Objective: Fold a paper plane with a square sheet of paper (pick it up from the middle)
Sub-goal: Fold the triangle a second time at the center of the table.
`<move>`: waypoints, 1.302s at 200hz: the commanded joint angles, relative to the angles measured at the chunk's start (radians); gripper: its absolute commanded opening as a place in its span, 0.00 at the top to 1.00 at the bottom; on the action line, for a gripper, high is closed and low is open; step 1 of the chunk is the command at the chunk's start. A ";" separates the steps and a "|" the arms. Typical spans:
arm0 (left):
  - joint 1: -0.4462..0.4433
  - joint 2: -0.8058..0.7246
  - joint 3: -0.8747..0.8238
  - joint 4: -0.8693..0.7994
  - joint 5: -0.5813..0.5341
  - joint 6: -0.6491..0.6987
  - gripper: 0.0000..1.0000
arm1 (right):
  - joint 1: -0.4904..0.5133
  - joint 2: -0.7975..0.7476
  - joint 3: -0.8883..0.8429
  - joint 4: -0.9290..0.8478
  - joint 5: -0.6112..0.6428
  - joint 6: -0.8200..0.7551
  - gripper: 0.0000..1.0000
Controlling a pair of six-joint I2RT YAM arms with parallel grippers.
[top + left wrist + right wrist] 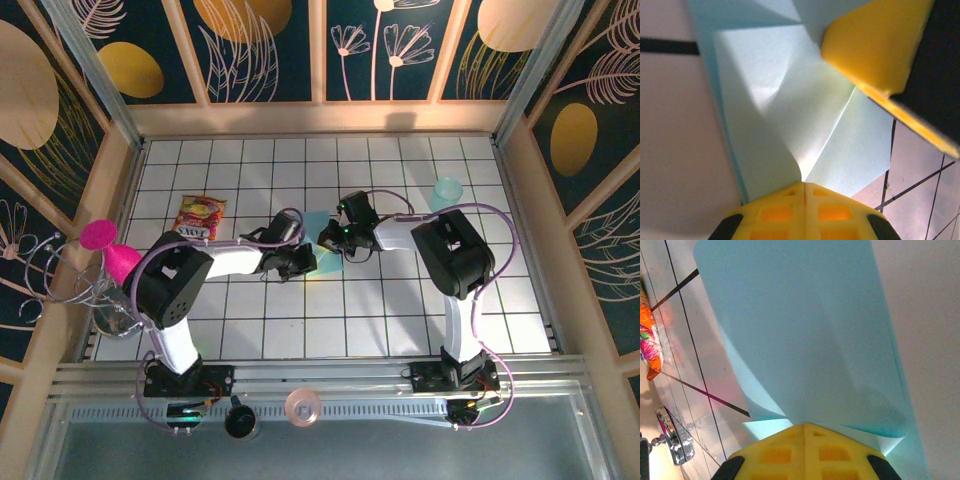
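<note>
The square sheet of paper (320,228), light blue and partly folded, is held between both arms over the middle of the white tiled table (400,300). My left gripper (303,262) is shut on its near-left part. In the left wrist view its yellow fingertips (805,187) pinch the paper (785,110) where a crease runs up and right, and the right gripper's yellow finger (875,45) shows at the top right. My right gripper (333,240) is shut on the sheet from the right. Its fingertips (805,427) clamp layered paper (805,340) that curves away ahead.
A red and yellow snack packet (200,215) lies left of the arms, also at the left edge of the right wrist view (647,345). A pale-teal plastic cup (447,190) stands at the back right. A pink cone (110,250) and a wire rack (60,280) sit at the left wall.
</note>
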 commanded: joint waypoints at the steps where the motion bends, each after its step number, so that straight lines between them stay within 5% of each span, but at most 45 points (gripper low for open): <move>1: -0.004 -0.021 -0.081 -0.172 0.003 0.015 0.98 | -0.013 0.073 -0.050 -0.130 0.090 -0.004 0.97; 60: -0.003 -0.129 -0.133 -0.229 0.001 0.045 0.99 | -0.011 0.063 -0.072 -0.107 0.086 0.007 0.97; 101: -0.002 -0.247 -0.068 -0.083 -0.023 -0.009 0.98 | -0.002 0.035 -0.091 -0.059 0.076 0.040 0.97; 143: -0.002 -0.132 -0.015 0.065 0.014 -0.088 0.98 | 0.000 0.023 -0.104 -0.001 0.087 0.093 0.97; 260: -0.004 -0.003 -0.002 -0.066 -0.159 -0.078 1.00 | -0.001 0.019 -0.079 0.014 0.069 0.069 0.97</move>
